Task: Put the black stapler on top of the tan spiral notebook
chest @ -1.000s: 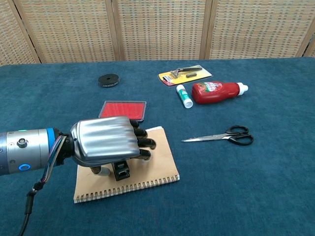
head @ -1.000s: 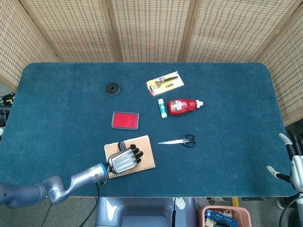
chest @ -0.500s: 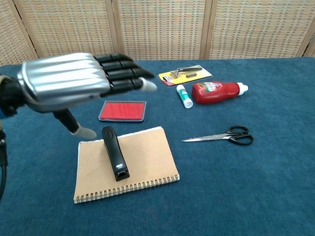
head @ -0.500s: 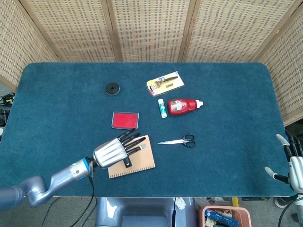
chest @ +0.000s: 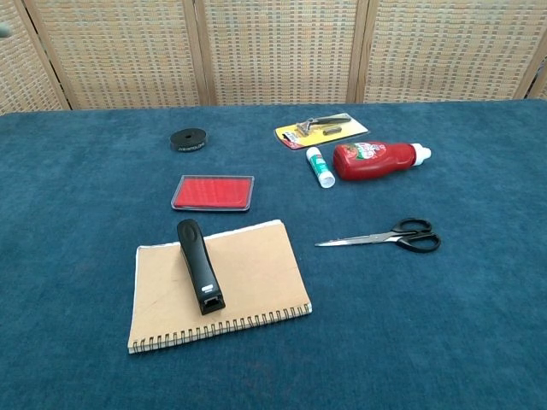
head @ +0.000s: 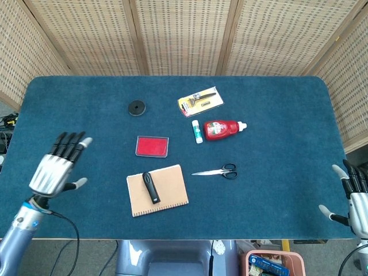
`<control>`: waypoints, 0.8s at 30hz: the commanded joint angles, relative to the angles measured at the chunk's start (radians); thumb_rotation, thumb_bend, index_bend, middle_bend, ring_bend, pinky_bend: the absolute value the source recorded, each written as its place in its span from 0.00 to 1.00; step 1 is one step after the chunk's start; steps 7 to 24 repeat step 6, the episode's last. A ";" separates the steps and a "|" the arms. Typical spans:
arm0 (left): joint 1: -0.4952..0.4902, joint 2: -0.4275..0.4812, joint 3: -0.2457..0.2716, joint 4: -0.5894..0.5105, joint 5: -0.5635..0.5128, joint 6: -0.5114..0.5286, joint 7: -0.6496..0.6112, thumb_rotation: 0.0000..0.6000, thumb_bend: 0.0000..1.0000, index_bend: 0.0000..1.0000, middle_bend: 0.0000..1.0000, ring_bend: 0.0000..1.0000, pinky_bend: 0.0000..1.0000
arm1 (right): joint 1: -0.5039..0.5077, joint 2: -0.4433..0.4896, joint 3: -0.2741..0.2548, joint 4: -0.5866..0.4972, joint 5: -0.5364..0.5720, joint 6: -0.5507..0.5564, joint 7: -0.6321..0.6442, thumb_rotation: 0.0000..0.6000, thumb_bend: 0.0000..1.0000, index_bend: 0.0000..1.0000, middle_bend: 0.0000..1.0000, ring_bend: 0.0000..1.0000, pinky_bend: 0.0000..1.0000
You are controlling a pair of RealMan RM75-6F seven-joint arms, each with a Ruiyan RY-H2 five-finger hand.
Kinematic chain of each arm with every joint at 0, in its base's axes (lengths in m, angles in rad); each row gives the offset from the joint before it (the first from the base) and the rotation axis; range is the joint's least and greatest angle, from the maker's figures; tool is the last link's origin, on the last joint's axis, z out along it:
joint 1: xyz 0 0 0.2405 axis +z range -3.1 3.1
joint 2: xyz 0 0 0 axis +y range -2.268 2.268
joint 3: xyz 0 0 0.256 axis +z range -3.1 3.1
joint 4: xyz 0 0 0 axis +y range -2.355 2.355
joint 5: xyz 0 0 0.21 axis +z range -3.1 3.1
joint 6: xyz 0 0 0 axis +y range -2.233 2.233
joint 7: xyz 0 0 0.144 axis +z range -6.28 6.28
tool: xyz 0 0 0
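The black stapler (head: 151, 187) (chest: 199, 266) lies flat on the tan spiral notebook (head: 169, 185) (chest: 256, 278), along its left half, with nothing touching it. My left hand (head: 56, 167) hovers well to the left of the notebook in the head view, fingers spread and empty. It is out of the chest view. My right hand (head: 355, 195) sits at the table's right front corner, open and empty.
A red stamp pad (head: 152, 146) (chest: 213, 192) lies just behind the notebook. Scissors (head: 217, 171) (chest: 385, 236) lie to its right. Further back are a glue stick (head: 197, 131), a red bottle (head: 223, 129), a carded tool (head: 200, 101) and a black disc (head: 136, 107).
My left hand let go of the stapler on the notebook, lifted and swung far to the left, out of the chest view. The stapler stays on the notebook.
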 commanded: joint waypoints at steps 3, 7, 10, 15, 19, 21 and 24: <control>0.182 -0.003 0.023 0.050 -0.125 0.109 -0.138 1.00 0.02 0.00 0.00 0.00 0.00 | -0.003 -0.010 -0.004 0.003 -0.012 0.013 -0.046 1.00 0.00 0.00 0.00 0.00 0.00; 0.192 0.008 0.022 0.061 -0.115 0.090 -0.144 1.00 0.02 0.00 0.00 0.00 0.00 | -0.003 -0.017 -0.006 0.002 -0.012 0.010 -0.075 1.00 0.00 0.00 0.00 0.00 0.00; 0.192 0.008 0.022 0.061 -0.115 0.090 -0.144 1.00 0.02 0.00 0.00 0.00 0.00 | -0.003 -0.017 -0.006 0.002 -0.012 0.010 -0.075 1.00 0.00 0.00 0.00 0.00 0.00; 0.192 0.008 0.022 0.061 -0.115 0.090 -0.144 1.00 0.02 0.00 0.00 0.00 0.00 | -0.003 -0.017 -0.006 0.002 -0.012 0.010 -0.075 1.00 0.00 0.00 0.00 0.00 0.00; 0.192 0.008 0.022 0.061 -0.115 0.090 -0.144 1.00 0.02 0.00 0.00 0.00 0.00 | -0.003 -0.017 -0.006 0.002 -0.012 0.010 -0.075 1.00 0.00 0.00 0.00 0.00 0.00; 0.192 0.008 0.022 0.061 -0.115 0.090 -0.144 1.00 0.02 0.00 0.00 0.00 0.00 | -0.003 -0.017 -0.006 0.002 -0.012 0.010 -0.075 1.00 0.00 0.00 0.00 0.00 0.00; 0.192 0.008 0.022 0.061 -0.115 0.090 -0.144 1.00 0.02 0.00 0.00 0.00 0.00 | -0.003 -0.017 -0.006 0.002 -0.012 0.010 -0.075 1.00 0.00 0.00 0.00 0.00 0.00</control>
